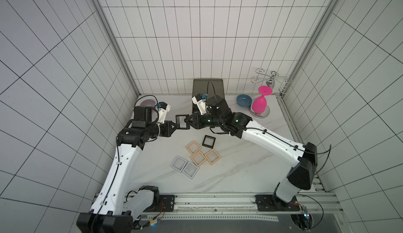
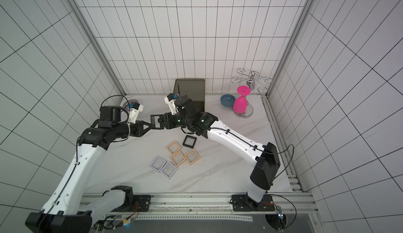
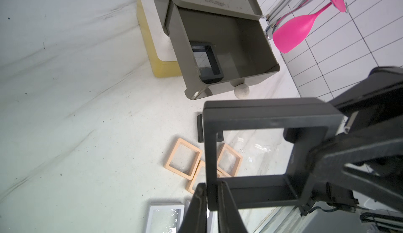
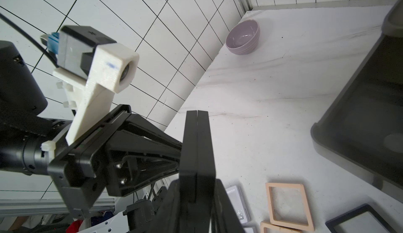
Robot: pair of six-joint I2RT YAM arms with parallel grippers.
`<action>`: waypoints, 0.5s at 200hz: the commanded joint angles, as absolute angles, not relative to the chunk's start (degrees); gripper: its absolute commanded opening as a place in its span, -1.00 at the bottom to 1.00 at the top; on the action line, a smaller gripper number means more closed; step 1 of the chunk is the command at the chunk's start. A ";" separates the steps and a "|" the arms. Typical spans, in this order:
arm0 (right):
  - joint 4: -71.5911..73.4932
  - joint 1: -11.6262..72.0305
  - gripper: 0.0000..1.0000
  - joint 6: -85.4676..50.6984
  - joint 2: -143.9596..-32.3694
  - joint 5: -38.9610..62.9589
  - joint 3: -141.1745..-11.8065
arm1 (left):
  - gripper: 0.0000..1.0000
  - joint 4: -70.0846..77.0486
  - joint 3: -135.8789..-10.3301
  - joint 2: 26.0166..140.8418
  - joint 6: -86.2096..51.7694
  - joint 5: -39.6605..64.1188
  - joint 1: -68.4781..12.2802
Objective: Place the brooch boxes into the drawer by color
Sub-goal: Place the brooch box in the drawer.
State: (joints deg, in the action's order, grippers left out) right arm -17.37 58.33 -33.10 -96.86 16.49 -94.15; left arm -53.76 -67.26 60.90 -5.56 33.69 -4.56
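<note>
HANDOVER ABOVE THE COUNTER: Two robot arms meet over the marble counter (image 1: pixel 239 177) with a black brooch box (image 1: pixel 182 121) held in the air between them. The right end effector (image 1: pixel 187 124) is clamped on one edge of the frame. The left end effector (image 1: pixel 175 127) straddles the opposite edge, and whether it presses the frame or stands just clear of it cannot be told. Behind them, against the back wall, the drawer chest (image 1: pixel 207 86) has its olive-grey top tier (image 3: pixel 250 46) pulled out, and a second black box (image 3: pixel 207 62) lies flat inside. White and yellow tiers show beneath it. On the counter in front lie a third black box (image 1: pixel 209 141), three peach boxes (image 1: pixel 198 159) clustered together and two pale boxes (image 1: pixel 179 164) side by side. A lilac bowl (image 4: pixel 243 37) sits in the far left corner. A blue bowl (image 1: pixel 244 100) and an upturned pink glass (image 1: pixel 259 105) stand at the far right.
</note>
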 commanded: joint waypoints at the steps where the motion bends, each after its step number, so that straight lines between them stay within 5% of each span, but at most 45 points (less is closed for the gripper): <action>1: -17.27 58.23 -0.72 -33.25 -95.35 13.65 -94.61 | 0.27 -52.25 -67.50 60.40 -5.40 33.66 -4.83; 22: -17.16 56.37 -0.74 -33.63 -93.85 13.10 -92.84 | 0.86 -51.10 -67.75 59.73 -6.30 33.01 -4.66; 100: -18.15 40.34 -0.75 -34.39 -87.59 15.41 -85.53 | 0.91 -42.57 -60.98 56.37 -11.55 30.35 3.34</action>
State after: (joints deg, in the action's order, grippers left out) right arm -17.45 44.82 -35.40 -88.60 13.58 -86.91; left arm -46.48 -62.94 56.10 -9.87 30.83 2.46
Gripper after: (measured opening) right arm 0.220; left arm 0.958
